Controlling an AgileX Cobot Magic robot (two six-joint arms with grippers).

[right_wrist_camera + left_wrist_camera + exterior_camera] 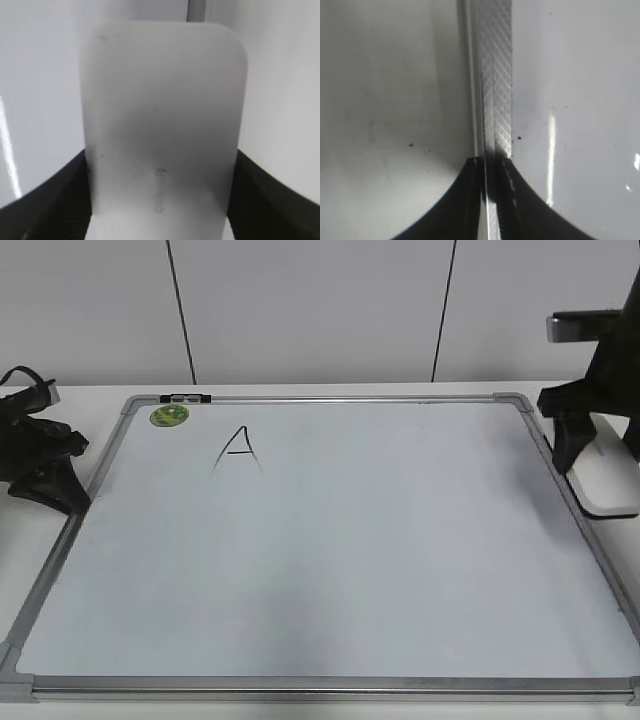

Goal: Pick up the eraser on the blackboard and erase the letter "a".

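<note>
The blackboard [350, 570] lies flat on the table, white with a silver frame. The white eraser [612, 480] sits just past the board's right edge, and it fills the right wrist view [162, 110]. My right gripper [580, 445] is shut on the eraser, one finger against each long side [160, 170]. My left gripper [60, 475] is shut on the frame rail at the board's left edge. No lowercase "a" shows on the board.
An angular capital "A" [238, 448] in black marker is at the board's upper left. A round green magnet [169, 416] sits near the top left corner. A small black piece [186, 398] lies on the top frame rail.
</note>
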